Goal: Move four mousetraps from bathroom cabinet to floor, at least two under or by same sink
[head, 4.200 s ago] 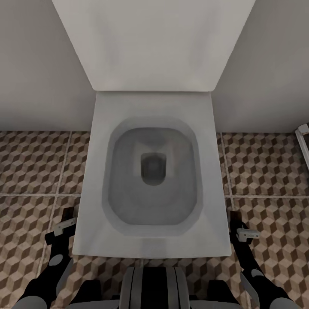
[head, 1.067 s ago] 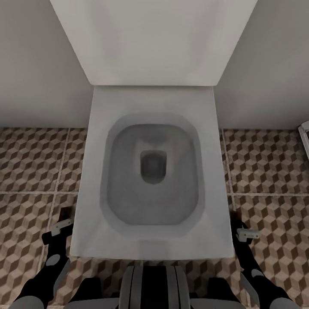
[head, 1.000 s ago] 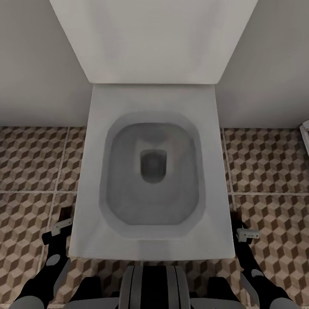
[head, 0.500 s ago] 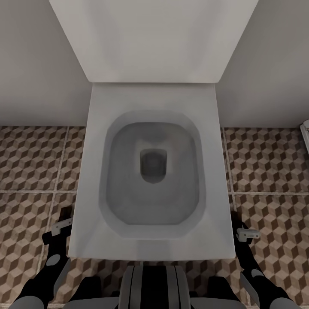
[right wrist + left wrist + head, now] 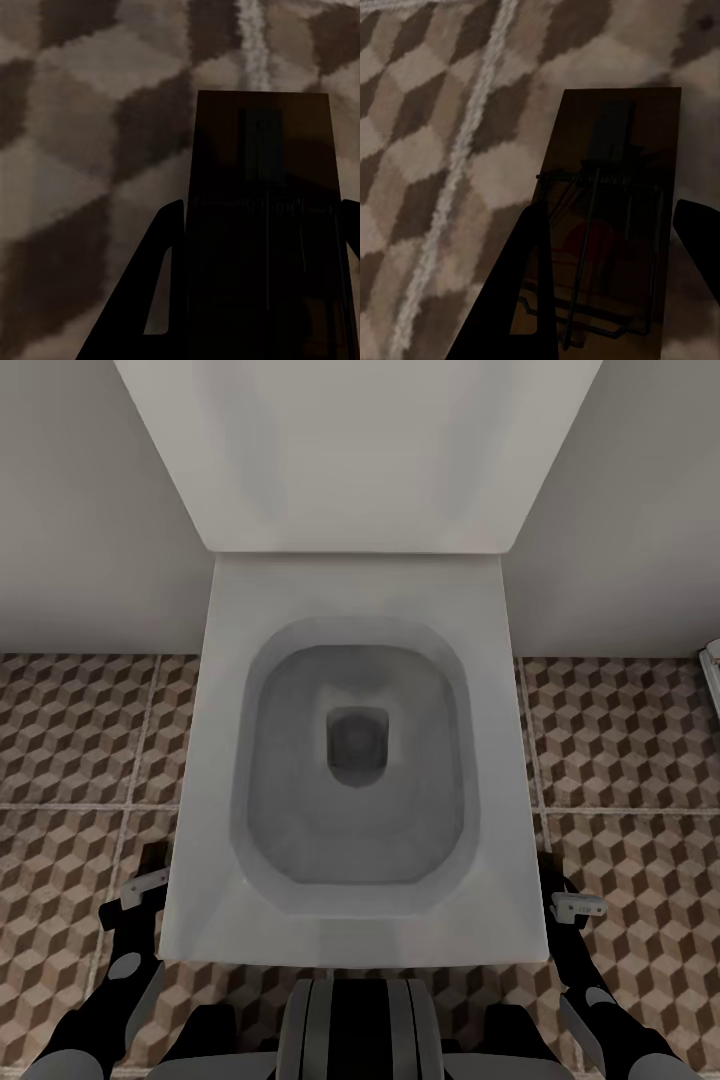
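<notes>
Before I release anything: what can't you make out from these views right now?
- Left wrist view: whether the mousetrap rests on the bathroom floor or hangs above it; depth unclear.
- Right wrist view: the other mousetrap is dark, its spring parts blurred.
- Head view: the toilet hides the floor beneath; the white object is cut off by the edge.
</notes>
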Robot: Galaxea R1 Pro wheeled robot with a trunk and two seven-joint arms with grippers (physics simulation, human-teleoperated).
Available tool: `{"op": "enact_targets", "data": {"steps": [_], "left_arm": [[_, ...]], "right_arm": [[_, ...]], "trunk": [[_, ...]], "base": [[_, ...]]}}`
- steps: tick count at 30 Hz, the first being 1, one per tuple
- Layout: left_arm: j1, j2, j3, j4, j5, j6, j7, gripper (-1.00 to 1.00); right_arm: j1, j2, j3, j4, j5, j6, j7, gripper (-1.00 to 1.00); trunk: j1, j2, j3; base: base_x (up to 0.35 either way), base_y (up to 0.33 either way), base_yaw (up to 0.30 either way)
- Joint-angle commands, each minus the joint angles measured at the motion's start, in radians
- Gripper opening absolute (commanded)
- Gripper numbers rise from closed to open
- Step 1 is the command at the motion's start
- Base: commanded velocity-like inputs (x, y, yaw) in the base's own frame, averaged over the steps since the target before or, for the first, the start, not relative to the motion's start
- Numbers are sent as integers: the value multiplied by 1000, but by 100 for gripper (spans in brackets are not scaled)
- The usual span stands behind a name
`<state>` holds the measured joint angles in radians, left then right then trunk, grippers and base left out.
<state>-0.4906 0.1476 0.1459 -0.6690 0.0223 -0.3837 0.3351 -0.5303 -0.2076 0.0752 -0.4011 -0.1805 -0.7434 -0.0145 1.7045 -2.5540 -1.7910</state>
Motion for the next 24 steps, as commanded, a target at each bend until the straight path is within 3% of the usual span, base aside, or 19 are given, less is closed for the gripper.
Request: {"op": "enact_targets", "data": {"steps": [1,16,24], "left_arm": [[0,0,-1,1,2,-3,2,-100],[0,6,1,2,2,-3,2,-100],[0,13,3,2,2,-3,2,-100]], "right_arm": [[0,-1,8,1,-11,-4,2,-100],[0,-5,7,1,-12,-3,2,-100],[0,-25,6,1,-12,-5,2,-100]], "trunk": [[0,0,0],[0,0,0],[0,0,0]], "base": [[0,0,0],[0,0,0],[0,0,0]]}}
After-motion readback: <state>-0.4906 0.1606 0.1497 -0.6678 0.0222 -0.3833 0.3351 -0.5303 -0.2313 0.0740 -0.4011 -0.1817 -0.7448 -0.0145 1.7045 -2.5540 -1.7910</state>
